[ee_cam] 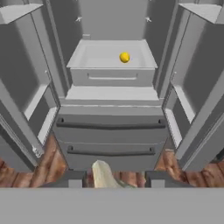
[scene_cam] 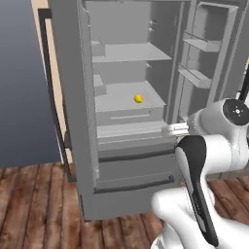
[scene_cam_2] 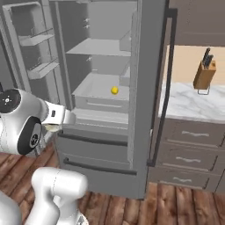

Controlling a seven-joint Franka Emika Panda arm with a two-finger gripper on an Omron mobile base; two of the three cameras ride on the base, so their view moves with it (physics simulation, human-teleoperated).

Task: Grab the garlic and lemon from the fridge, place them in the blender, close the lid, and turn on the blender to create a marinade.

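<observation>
Both base views flank the open fridge (scene_cam: 121,121) obliquely; the hand view faces it squarely, nearer.

1. the fridge (scene_cam: 87,146) stands open, doors swung out to both sides.
2. the lemon (scene_cam: 138,98) lies in the open-topped bin at the bottom inside, right of centre in the hand view.
3. two drawers sit below that bin.
4. the gripper (ee_cam: 113,178) is before the fridge, with the garlic (ee_cam: 103,175) between its fingers.
5. a counter (scene_cam_2: 193,107) lies right of the fridge, a knife block (scene_cam_2: 205,74) on it.
</observation>
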